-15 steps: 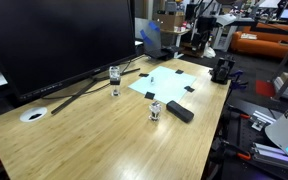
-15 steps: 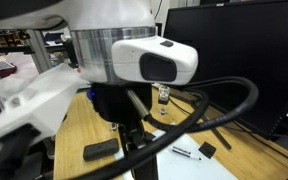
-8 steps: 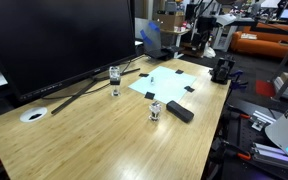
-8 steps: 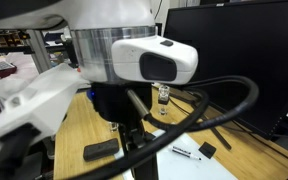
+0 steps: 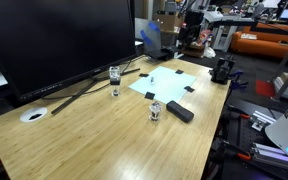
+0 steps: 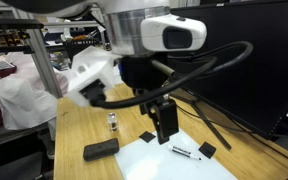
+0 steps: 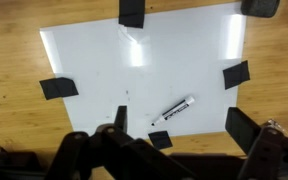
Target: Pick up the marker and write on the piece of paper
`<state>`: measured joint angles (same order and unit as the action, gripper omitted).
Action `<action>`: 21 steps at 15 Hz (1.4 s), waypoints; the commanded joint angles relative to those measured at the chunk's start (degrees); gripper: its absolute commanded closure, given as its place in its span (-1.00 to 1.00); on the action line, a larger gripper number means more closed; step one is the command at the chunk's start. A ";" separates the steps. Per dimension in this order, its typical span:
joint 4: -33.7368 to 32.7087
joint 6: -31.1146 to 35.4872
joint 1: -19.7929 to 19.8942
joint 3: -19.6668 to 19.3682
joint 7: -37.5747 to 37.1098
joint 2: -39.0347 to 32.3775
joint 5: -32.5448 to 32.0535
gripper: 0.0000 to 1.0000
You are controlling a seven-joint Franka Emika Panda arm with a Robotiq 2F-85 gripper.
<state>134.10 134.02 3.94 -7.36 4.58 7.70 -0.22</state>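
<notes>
The piece of paper [image 7: 144, 65] is a pale bluish-white sheet held flat on the wooden table by small black patches at its edges; it shows in both exterior views [image 5: 170, 82] [image 6: 174, 165]. The marker [image 7: 174, 109], white with a black cap, lies on the paper near its edge, also visible in an exterior view [image 6: 187, 153]. My gripper [image 7: 182, 125] is open and empty. It hangs above the paper with the marker between and just ahead of its dark fingers. In an exterior view the gripper [image 6: 164, 122] hovers high over the sheet.
A black monitor [image 5: 54, 40] and its stand legs border the paper. A small glass [image 5: 115, 80], a second small glass object [image 5: 155, 110], a black block [image 5: 180, 113] and a white round disc [image 5: 32, 115] stand on the table. The block also shows elsewhere [image 6: 99, 151].
The arm has moved a short way sideways and slightly up. The gripper now hangs over the paper and marker. Objects on the table have not moved.
</notes>
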 commanded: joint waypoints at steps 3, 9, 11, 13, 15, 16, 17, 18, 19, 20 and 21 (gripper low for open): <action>-11.72 -2.37 -0.52 2.09 -4.46 -14.35 0.72 -1.00; -13.46 -0.61 -0.69 2.63 -7.85 -19.08 0.78 -1.00; -13.83 -1.64 -0.66 2.62 -7.92 -18.67 0.79 -1.00; -13.85 -1.83 -0.66 2.62 -7.93 -18.60 0.79 -1.00; -16.73 -1.10 0.73 3.47 -5.11 -22.42 7.26 -1.00; -17.94 -0.39 1.07 3.61 -4.80 -24.15 9.59 -1.00; -20.01 -0.02 1.22 3.58 -5.18 -26.62 11.02 -1.00; -22.15 -0.35 1.56 3.86 -4.75 -28.99 12.52 -1.00; -24.11 -0.36 1.78 4.01 -5.09 -31.21 13.37 -1.00; -26.07 -0.25 1.84 4.13 -5.81 -33.53 13.86 -1.00; -27.76 0.51 1.81 4.18 -6.44 -35.63 14.11 -1.00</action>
<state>111.96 134.66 4.22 -4.69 -1.41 -22.77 11.89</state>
